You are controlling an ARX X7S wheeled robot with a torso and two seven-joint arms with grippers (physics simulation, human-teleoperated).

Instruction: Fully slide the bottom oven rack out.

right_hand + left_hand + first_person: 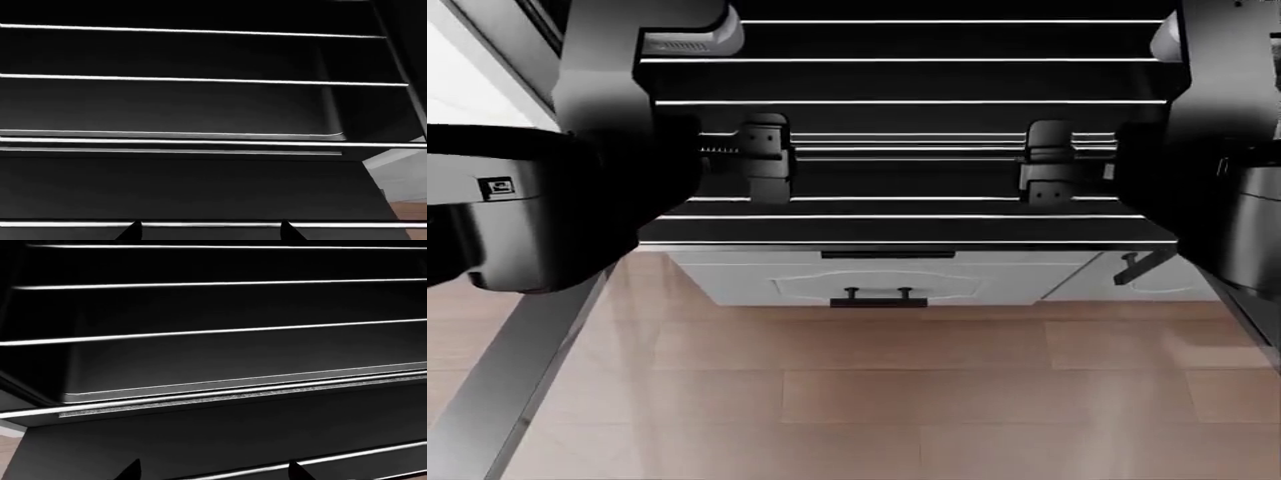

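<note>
A: Start with the claws. What are they doing?

B: In the head view the left claw (761, 160) and the right claw (1048, 162) both sit at the doubled rail of a wire rack, each pair of dark fingers standing above and below the wires. They are open, not clamped around that rail, which lies beyond their fingertips.

A: Do the wrist cameras help?

B: Little. In the left wrist view only two dark fingertips (131, 471) poke in at the edge, apart, with a silvery wire running between them. The right wrist view shows the same: fingertips (132, 231) apart, a wire crossing just at their tips.

A: And the bottom oven rack?

B: The bottom oven rack (908, 210) lies in front of the claws in the head view, its thin silvery wires running across the full width of the oven (908, 40). It is still inside the oven, above the white drawers (881, 275). Whether the rail the claws sit at belongs to it or to the other rack, I cannot tell.

A: Anything else around?

B: A dark flat tray (200, 360) sits beneath the wires in the left wrist view. Below the oven, a drawer's black handle (878, 295) shows, and a wooden floor (868, 400) spreads out nearer the robot.
</note>
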